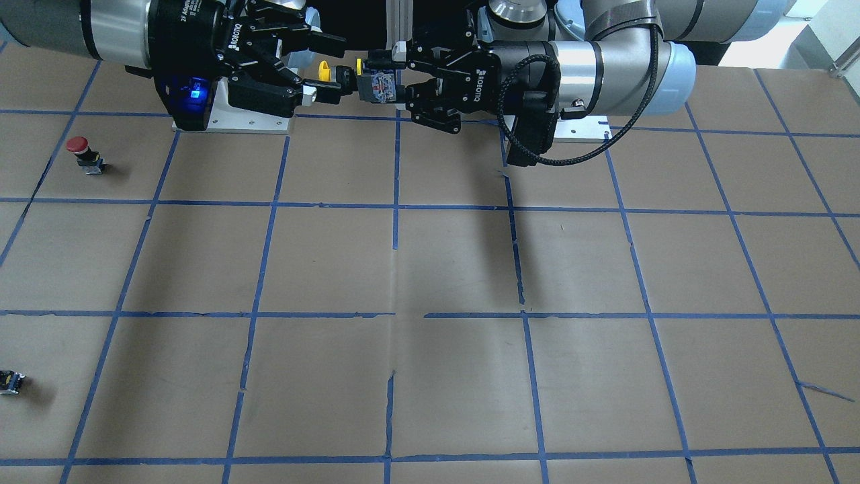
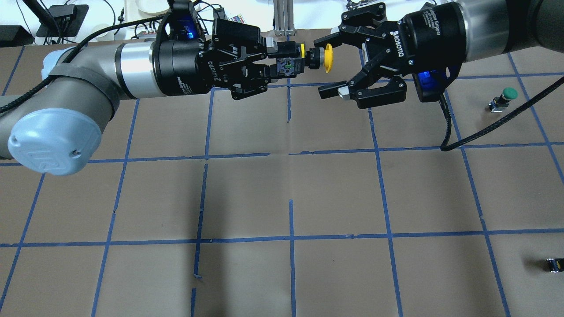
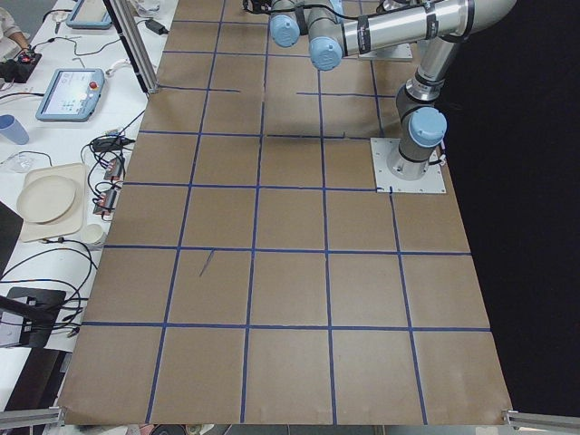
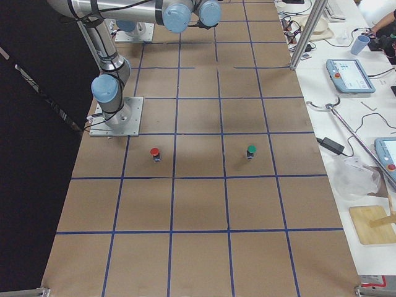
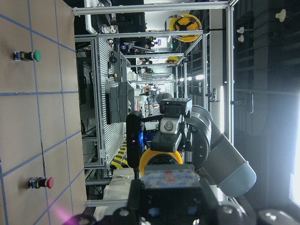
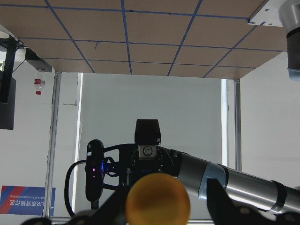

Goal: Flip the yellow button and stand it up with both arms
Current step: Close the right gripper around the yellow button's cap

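While the two arms are hanging level above the brown table (image 2: 335,198), its contents are standing as follows.

Near, right: a red button (image 1: 84,154) is standing upright on its switch body, cap up, in the grid row beside the base plates. Its small black-and-grey body (image 2: 555,264) with a yellow spot is showing at the right edge of the overhead view.

Middle, aloft: the left arm (image 2: 110,83) is coming in from the left, and the left gripper (image 2: 276,61) is clamping the yellow button (image 2: 308,57) by its black-and-grey switch body. That button is lying horizontal in the air, well clear of the table, its round yellow cap pointing right. The right arm (image 2: 484,26) is coming in from the right, and the right gripper (image 2: 326,67) is facing the left one with its fingers (image 2: 335,91) spread wide. The cap is sitting between those spread fingers, closer to one than the other. Whether either finger is touching it cannot be told. The right wrist view is showing the cap centred low between the two fingers.

Far, right: a green button (image 2: 506,97) is standing upright, cap up, well apart from both grippers.
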Tool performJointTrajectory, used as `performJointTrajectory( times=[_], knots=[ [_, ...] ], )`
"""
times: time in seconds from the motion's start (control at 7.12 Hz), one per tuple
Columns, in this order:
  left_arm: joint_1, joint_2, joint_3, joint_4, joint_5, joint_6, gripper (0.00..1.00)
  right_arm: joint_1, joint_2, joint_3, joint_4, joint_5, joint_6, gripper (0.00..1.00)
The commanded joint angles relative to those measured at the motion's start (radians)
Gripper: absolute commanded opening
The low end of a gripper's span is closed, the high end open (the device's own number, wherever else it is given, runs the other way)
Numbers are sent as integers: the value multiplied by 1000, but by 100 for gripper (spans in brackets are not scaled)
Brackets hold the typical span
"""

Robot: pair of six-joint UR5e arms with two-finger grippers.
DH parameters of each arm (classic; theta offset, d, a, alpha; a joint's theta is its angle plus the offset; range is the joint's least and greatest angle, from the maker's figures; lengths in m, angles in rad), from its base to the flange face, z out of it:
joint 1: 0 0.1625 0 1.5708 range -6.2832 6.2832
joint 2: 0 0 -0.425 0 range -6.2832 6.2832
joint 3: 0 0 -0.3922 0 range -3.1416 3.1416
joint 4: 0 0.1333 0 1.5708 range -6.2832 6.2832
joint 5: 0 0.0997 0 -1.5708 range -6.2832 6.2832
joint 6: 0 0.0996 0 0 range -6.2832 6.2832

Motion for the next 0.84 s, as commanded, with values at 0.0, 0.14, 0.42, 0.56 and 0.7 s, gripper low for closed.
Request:
performJointTrajectory(
  times=[0.0,0.14,0.42,0.56,0.7],
  knots=[
    [0,6,-2,0,-1,-3,17,0,-1,-1,0,2,0,18],
    [0,8,-2,0,-2,-4,27,0,-1,-1,1,3,0,17],
    [-1,8,0,0,-1,-25,56,0,-1,-3,1,3,0,16],
    [-3,9,3,0,-2,-38,100,0,-1,-3,0,5,0,16],
    [-4,9,6,0,-2,-41,100,0,-1,-4,0,5,0,16]
  ],
)
